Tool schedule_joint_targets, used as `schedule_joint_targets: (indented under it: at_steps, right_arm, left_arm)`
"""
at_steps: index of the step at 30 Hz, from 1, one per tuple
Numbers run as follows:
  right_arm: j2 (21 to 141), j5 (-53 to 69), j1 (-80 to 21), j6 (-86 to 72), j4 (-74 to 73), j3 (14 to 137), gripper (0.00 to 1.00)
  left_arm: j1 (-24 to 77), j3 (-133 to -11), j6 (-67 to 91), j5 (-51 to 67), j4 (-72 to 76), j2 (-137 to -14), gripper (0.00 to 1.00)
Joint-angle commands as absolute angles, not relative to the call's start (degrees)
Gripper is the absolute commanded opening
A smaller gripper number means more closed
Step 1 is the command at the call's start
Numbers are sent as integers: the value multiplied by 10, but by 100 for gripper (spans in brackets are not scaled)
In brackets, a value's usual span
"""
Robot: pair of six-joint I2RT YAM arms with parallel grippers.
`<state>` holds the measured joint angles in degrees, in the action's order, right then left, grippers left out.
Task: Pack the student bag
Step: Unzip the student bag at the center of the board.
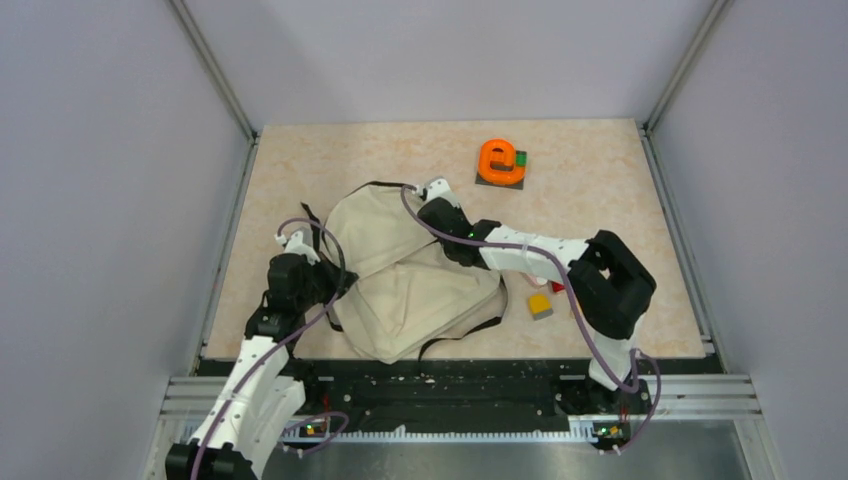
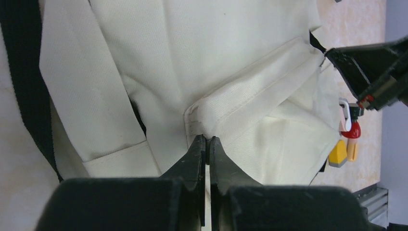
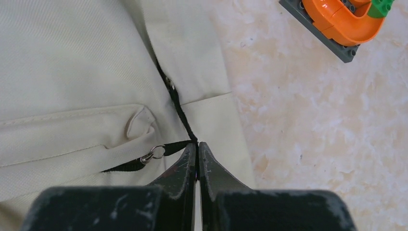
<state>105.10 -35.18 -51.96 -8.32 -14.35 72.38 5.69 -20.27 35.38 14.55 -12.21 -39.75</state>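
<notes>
Two claws pinch student bag; its opening is hidden.

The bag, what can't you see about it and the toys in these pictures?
- Inside of the student bag: in every view, its own cloth is folded over it.
- Small toys beside it: in the top view, too small to name, and partly behind the right arm.
- Orange toy: in the right wrist view, cut off by the top edge.

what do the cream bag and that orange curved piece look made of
Large cream backpack: woven fabric, matte; fine diagonal weave and stitched seams show, likely canvas or twill. Orange curved piece: hard moulded plastic, glossy, with highlights on its smooth rounded edges.
</notes>
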Motion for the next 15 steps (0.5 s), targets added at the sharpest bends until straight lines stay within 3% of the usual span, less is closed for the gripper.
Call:
schedule_joint_targets:
  at_steps: [1, 15]
  right_arm:
    - [1065, -379, -468, -44, -114, 743, 0]
    - [1190, -310, -446, -13, -57, 898, 0]
  left_arm:
    - [52, -191, 334, 181, -136, -371, 0]
    - [109, -197, 362, 243, -181, -365, 0]
